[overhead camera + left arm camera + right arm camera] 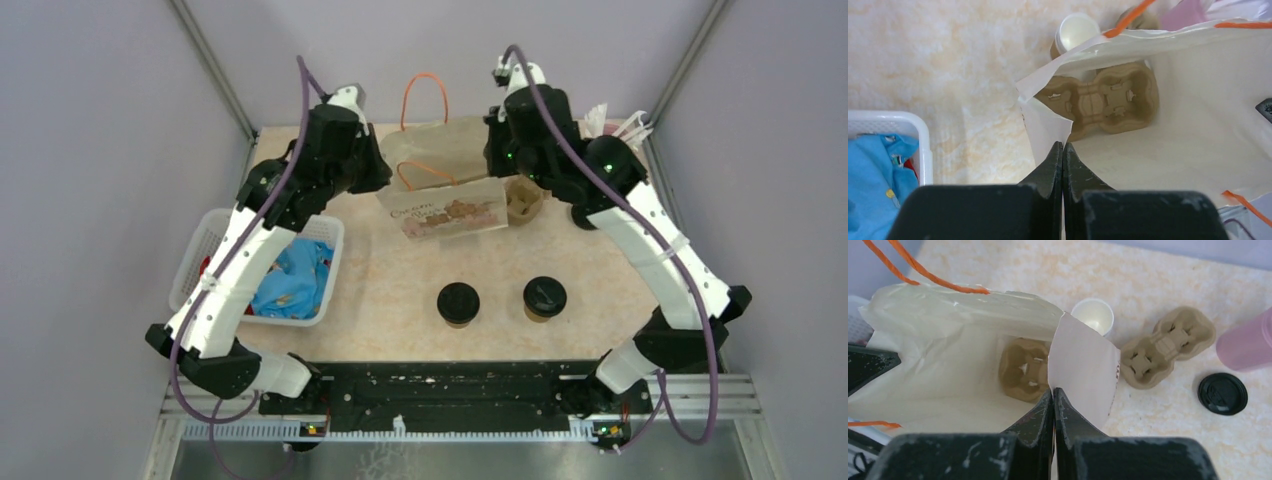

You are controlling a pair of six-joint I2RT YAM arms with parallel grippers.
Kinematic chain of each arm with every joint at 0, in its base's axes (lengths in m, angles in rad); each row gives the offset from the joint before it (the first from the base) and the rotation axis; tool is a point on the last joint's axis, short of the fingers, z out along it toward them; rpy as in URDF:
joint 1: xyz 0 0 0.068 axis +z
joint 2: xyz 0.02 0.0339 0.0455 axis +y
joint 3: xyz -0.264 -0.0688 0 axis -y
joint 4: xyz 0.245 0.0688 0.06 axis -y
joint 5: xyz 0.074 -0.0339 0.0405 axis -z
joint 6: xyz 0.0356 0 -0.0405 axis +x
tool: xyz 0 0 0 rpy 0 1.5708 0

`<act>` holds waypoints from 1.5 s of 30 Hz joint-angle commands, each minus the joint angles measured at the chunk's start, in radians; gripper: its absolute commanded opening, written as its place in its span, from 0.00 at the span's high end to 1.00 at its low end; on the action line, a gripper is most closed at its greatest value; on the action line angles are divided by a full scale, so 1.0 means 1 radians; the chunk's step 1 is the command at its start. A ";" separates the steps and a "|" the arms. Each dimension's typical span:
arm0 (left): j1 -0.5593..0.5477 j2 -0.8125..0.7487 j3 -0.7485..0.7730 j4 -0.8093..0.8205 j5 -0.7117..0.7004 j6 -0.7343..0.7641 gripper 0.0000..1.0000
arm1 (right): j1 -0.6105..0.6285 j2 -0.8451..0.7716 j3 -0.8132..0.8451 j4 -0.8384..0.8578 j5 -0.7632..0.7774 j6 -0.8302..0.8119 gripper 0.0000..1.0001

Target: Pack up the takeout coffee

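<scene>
Two brown coffee cups with black lids stand on the table's near middle, one on the left (458,303) and one on the right (544,298), apart from both grippers. A paper bag (445,215) with orange handles stands open at the back. My left gripper (1063,146) is shut on the bag's left rim (1045,125). My right gripper (1053,390) is shut on the bag's right rim (1083,370). A moulded-pulp carrier (1103,97) lies on the bag's floor and also shows in the right wrist view (1025,367).
A second pulp carrier (1168,345), an unlidded paper cup (1093,315), a loose black lid (1222,393) and a pink cup (1248,342) sit right of the bag. A white basket (215,240) with blue cloth (295,275) stands at the left.
</scene>
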 commanded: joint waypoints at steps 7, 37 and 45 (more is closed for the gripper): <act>0.001 -0.019 -0.011 -0.005 -0.068 -0.014 0.92 | -0.027 -0.039 -0.151 0.130 -0.023 0.046 1.00; 0.111 -0.003 -0.097 -0.035 -0.041 0.027 0.19 | -0.105 -0.204 -0.250 -0.052 -0.088 0.110 0.10; 0.116 0.085 -0.097 -0.011 -0.059 0.089 0.42 | -0.101 0.030 -0.168 0.078 -0.122 0.127 0.20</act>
